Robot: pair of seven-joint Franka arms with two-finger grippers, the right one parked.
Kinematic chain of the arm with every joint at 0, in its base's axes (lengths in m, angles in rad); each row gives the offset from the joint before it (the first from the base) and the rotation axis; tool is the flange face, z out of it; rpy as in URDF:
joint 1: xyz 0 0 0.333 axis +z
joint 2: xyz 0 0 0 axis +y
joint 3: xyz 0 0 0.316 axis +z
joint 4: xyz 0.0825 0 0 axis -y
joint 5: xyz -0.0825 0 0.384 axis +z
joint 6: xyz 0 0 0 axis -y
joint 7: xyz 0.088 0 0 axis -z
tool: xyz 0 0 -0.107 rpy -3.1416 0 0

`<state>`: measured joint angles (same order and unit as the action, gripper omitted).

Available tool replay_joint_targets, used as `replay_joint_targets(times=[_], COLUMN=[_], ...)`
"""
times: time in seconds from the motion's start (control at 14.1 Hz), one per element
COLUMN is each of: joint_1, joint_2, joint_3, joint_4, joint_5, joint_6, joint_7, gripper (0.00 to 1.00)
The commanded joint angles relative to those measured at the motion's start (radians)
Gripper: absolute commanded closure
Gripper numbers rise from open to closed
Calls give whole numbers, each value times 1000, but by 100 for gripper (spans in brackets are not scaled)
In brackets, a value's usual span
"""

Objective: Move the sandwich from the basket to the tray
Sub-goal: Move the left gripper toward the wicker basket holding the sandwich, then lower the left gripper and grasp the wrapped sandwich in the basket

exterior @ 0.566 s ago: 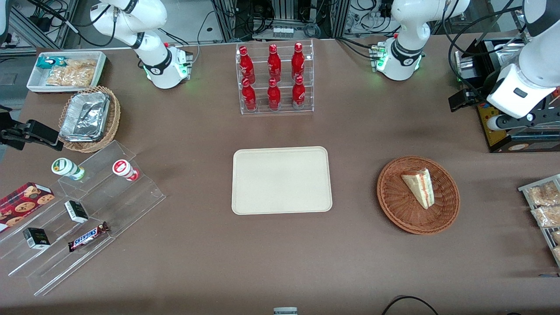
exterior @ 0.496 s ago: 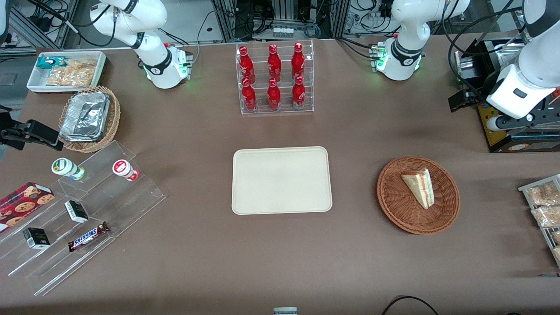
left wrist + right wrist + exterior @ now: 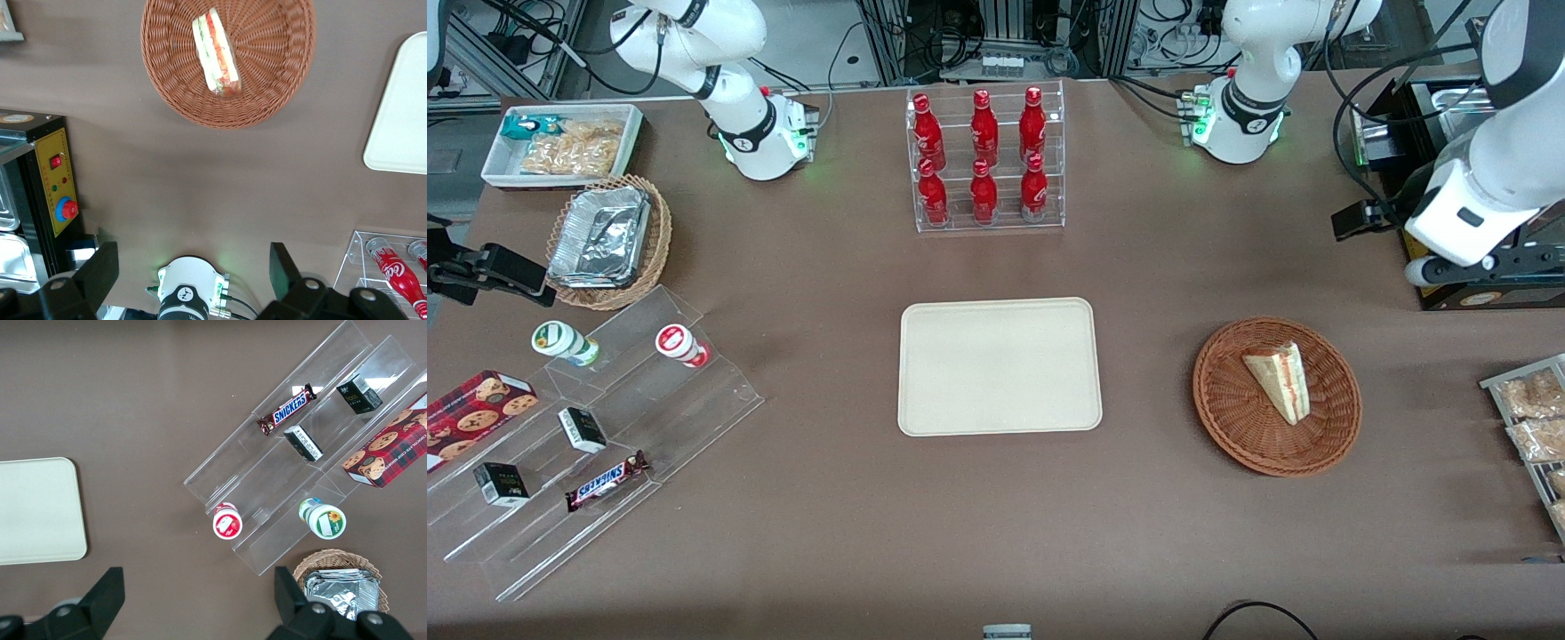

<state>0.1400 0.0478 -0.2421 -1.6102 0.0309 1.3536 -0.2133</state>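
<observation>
The sandwich [image 3: 1279, 380], a white wedge with red and green filling, lies in the reddish-brown wicker basket [image 3: 1227, 427]. The cream tray [image 3: 998, 366] lies flat at the table's middle, beside the basket, with nothing on it. My left gripper [image 3: 1360, 220] hangs high above the table, farther from the front camera than the basket and toward the working arm's end. It is open and holds nothing. The left wrist view shows its wide-apart fingers [image 3: 101, 270], the sandwich [image 3: 215, 52], the basket [image 3: 280, 73] and a corner of the tray [image 3: 400, 113].
An acrylic rack of red bottles [image 3: 984, 160] stands farther from the camera than the tray. A black control box [image 3: 1458, 258] sits beside my gripper. Bagged snacks [image 3: 1529, 418] lie at the working arm's end. Stepped shelves [image 3: 596, 427] lie toward the parked arm's end.
My left gripper and wrist have shifted a little toward the basket. The sandwich, basket and tray have not moved.
</observation>
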Motion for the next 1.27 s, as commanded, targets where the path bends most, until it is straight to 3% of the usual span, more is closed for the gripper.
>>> replay_joint_targets(times=[0.0,0.21,0.35,0.5,1.2], joint_1=[35,47,47,41,44], joint_2=[136,242,291,345,466], joint_3=[-11,-10,-10,-11,-10], joint_4=[16,-36,-88,-100,-215], joint_5=[0,-2,6,14,18], joint_6=[21,184,345,436,711], joint_7=[0,-20,-241,-342,-344], gripper=[0,0,0,0,0])
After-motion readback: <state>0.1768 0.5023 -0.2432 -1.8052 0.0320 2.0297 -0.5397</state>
